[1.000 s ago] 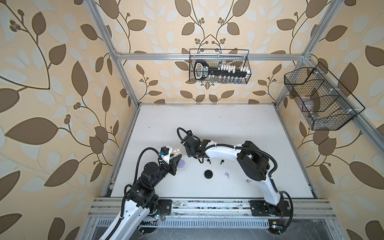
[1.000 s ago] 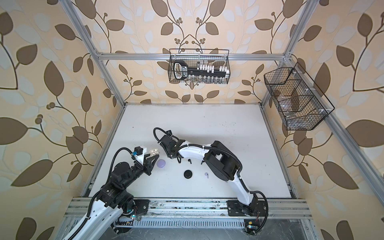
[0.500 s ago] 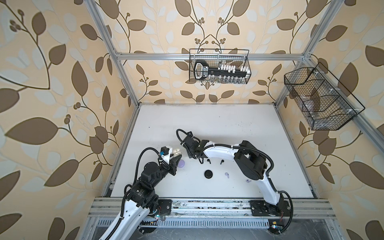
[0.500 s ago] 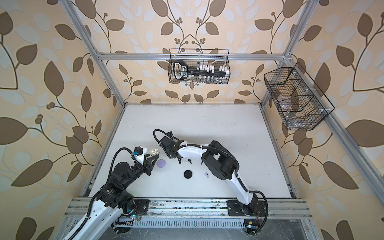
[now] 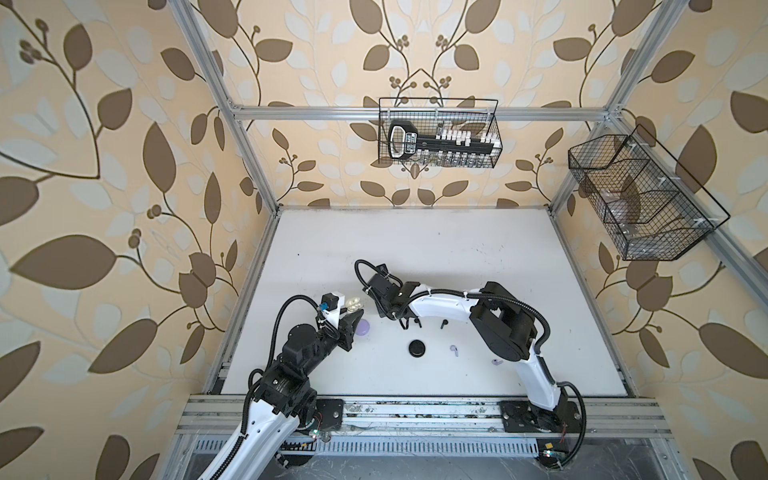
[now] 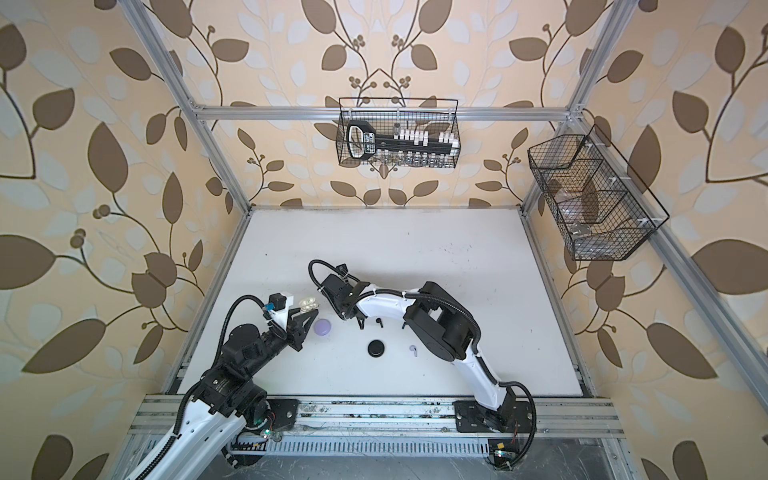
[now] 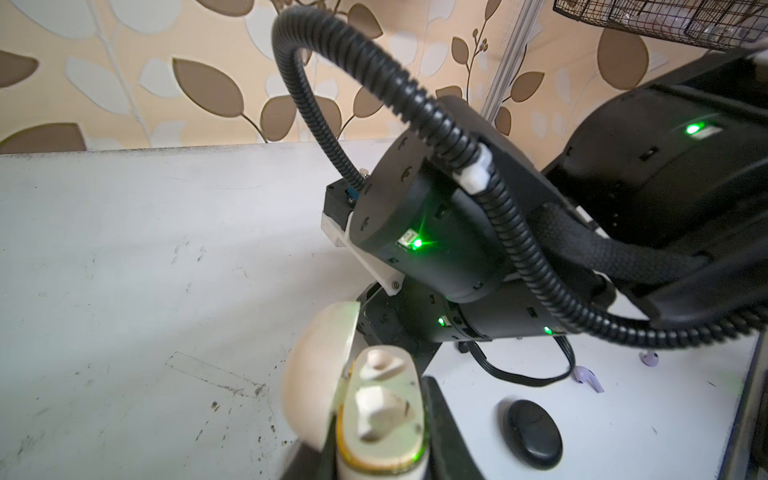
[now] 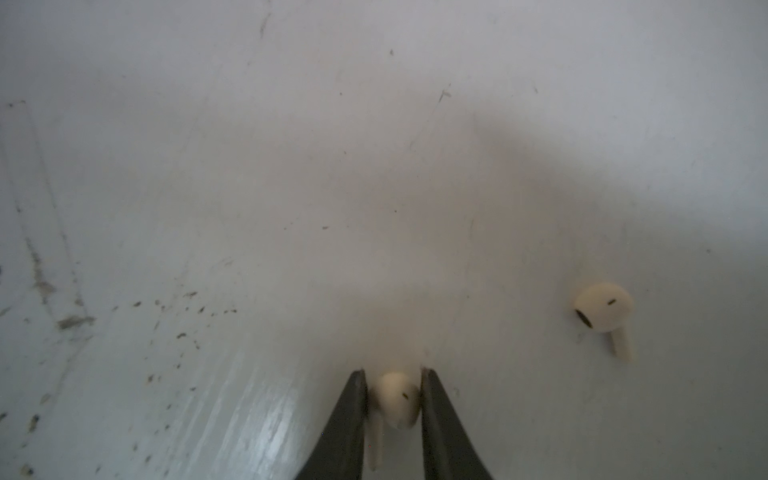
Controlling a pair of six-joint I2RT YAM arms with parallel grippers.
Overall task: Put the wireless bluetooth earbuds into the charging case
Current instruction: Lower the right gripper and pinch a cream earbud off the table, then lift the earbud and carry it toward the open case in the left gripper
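Lavender earbuds [image 5: 454,350]: I am seeing two lying on the table [image 5: 457,257] nearest the front rail. One is just right of the black case and the other is further right, by the right arm's elbow.
Black case [image 5: 417,348]: it is lying flat and closed, between the two arms.
Lavender case [image 5: 362,328]: it is lying closed on the table, just beside the left fingers in both top views.
Black earbud [image 5: 443,324]: it is lying close to the right arm's white link, apart from the black case.
Left end effector [image 5: 354,314]: I am holding it raised over the table's left side, and its fingers are gripping narrow on the white case.
White case [image 7: 380,415]: it is sitting between the left fingers with its lid [image 7: 320,374] standing open. Its tray is facing the wrist camera and showing two pale moulded shapes. I cannot tell what they are.
Right end effector [image 8: 392,371]: I am keeping it down at the table, left of the middle. Its fingers are standing narrow on both sides of a white earbud.
White earbud [image 8: 397,401]: it is lying on the table between those fingers.
Second white earbud [image 8: 604,316]: it is lying loose on the table, apart from the one between the fingers.
Back basket [image 5: 436,99]: it is hanging on the far wall, holding a black tool.
Side basket [image 5: 681,245]: it is hanging on the right wall.
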